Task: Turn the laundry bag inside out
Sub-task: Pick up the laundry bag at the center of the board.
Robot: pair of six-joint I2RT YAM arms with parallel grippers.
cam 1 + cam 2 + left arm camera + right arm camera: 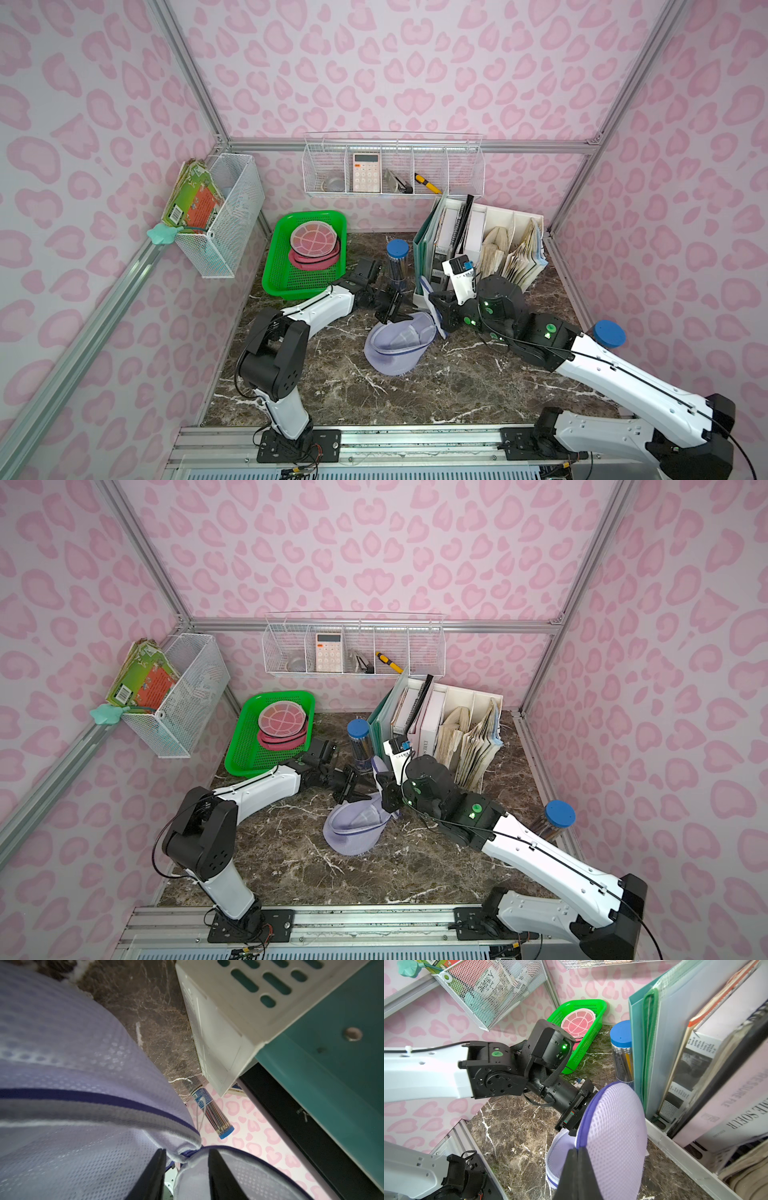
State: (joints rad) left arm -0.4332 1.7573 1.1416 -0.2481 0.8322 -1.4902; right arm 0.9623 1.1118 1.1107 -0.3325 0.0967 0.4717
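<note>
Two tools meet at the far rim of the lavender mesh laundry bag [398, 347], which lies open near the middle of the marbled surface [332, 395]. The right tool [577, 1152], at the bag's 2 o'clock edge, is pressed together on the purple-trimmed rim and holds a flap raised. The left tool [187, 1152], at 11 o'clock, has its fingers partly spread around a fold of rim; whether it truly clamps cannot be told. Likely risks: the slick mesh could slip free during a pull, and the pencil tube [397, 266] at 12 o'clock or the file rack [478, 245] at 1 o'clock could be knocked.
</note>
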